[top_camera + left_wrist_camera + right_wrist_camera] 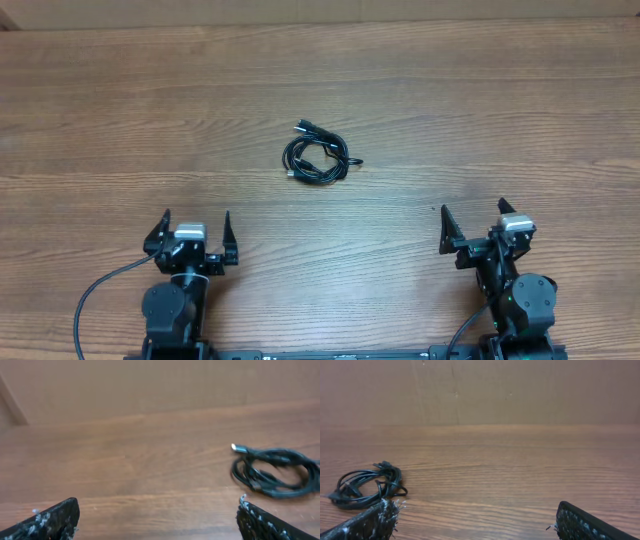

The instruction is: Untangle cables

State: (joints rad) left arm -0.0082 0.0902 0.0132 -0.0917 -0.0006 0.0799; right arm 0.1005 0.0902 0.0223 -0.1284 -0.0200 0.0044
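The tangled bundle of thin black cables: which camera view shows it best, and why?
Overhead: the tangled bundle of thin black cables lies whole, unobstructed, mid-table. Left wrist shows the bundle blurred, reaching the right edge. Right wrist shows it side-on, low at left.

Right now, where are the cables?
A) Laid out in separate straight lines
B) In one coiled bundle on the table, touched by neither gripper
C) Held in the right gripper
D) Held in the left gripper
B: the cables lie in one coiled bundle on the table, well apart from the open left gripper and the open right gripper.
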